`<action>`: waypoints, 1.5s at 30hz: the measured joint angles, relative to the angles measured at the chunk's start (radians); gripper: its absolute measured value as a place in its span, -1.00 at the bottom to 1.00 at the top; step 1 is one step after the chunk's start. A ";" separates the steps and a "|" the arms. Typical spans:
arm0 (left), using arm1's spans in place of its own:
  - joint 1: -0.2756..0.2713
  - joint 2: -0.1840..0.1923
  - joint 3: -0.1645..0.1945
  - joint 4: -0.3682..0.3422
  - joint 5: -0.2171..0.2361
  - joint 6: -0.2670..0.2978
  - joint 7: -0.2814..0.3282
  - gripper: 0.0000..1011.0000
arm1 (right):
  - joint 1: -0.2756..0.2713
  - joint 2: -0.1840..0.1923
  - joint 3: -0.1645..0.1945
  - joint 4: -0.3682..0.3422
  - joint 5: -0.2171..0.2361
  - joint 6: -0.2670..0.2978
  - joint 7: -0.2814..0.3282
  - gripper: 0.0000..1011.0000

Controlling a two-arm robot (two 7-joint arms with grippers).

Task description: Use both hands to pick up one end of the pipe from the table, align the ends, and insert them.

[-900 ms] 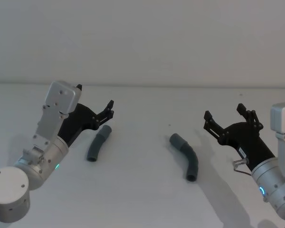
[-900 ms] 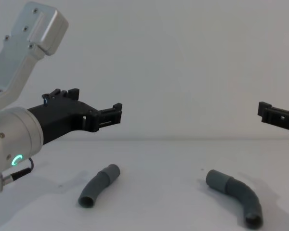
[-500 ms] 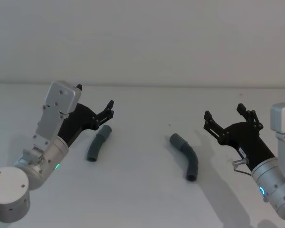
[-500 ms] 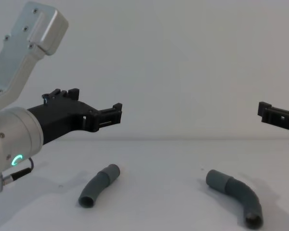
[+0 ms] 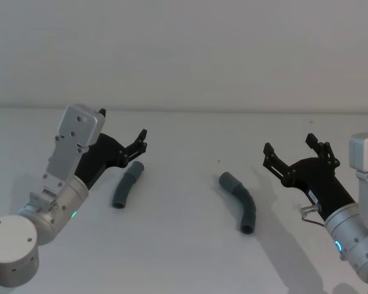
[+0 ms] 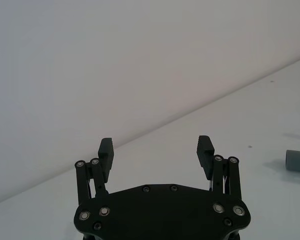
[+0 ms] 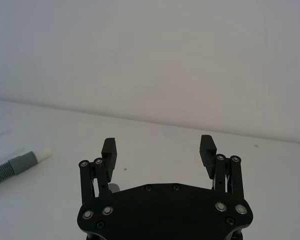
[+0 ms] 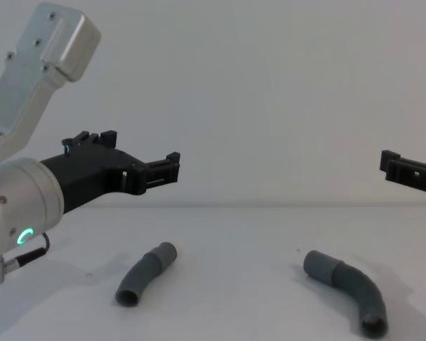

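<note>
Left pipe piece: flat on the table, left of centre, free all round.
Right pipe piece: flat mid-table, well apart from the other.
Left gripper: fingers spread wide, holding nothing. It hovers above the table near the left pipe piece's far end.
Right gripper: wide open, empty, raised, right of the right pipe piece.
Open room: bare table between the pieces.
Cut off: chest view's edge clips the right gripper.

Plain pale grey wall across the bg, matte, evenly lit, its base line a soft straight horiz. edge running full width in head view, tiny dark speck lying fwd of that edge, nr centre, same wall behind in chest & wrist views
</note>
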 joint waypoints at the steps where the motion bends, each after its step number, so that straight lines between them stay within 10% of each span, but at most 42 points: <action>1: 0.000 0.000 0.000 0.000 0.000 0.000 0.000 0.98 | 0.000 0.000 0.000 0.000 0.000 0.000 0.000 0.99; 33: 0.000 0.000 0.000 0.000 0.000 0.000 0.000 0.98 | 0.000 0.000 0.000 0.000 0.000 0.001 0.000 0.99; 45: -0.007 -0.012 -0.008 -0.025 -0.022 0.088 -0.009 0.98 | 0.052 0.025 -0.011 0.011 0.003 0.094 0.048 0.99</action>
